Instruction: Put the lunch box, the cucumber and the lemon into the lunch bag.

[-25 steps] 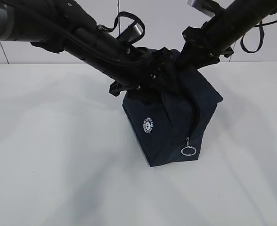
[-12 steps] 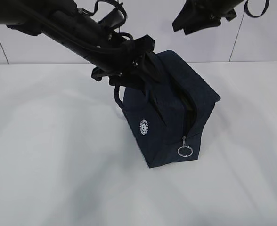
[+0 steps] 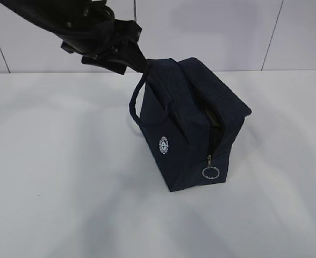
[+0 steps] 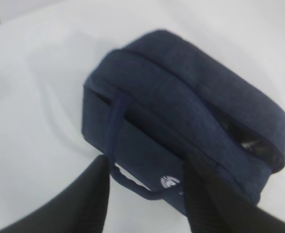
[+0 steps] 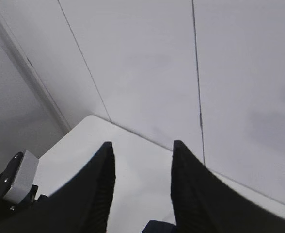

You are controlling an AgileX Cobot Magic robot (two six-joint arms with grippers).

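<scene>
The dark navy lunch bag [image 3: 190,134] stands on the white table, its top zipper partly open and the silver ring pull [image 3: 210,172] hanging at the front corner. My left gripper [image 3: 127,54] is open just above and left of the bag's near handle [image 3: 139,91]. In the left wrist view the open left gripper [image 4: 148,160] hovers over the bag [image 4: 181,97], with the handle loop [image 4: 133,179] lying below between the fingers, not held. My right gripper [image 5: 143,143] is open, empty and raised toward the wall. The lunch box, cucumber and lemon are out of view.
The white table [image 3: 50,177] spreads around the bag. A tiled wall [image 3: 228,32] stands behind it. The right arm is outside the exterior view. A metal part of the other arm [image 5: 19,177] shows at the right wrist view's lower left.
Both arms have lifted off the bag's top. The left arm moved up and left; the right arm left the exterior view. The bag's handles have dropped.
</scene>
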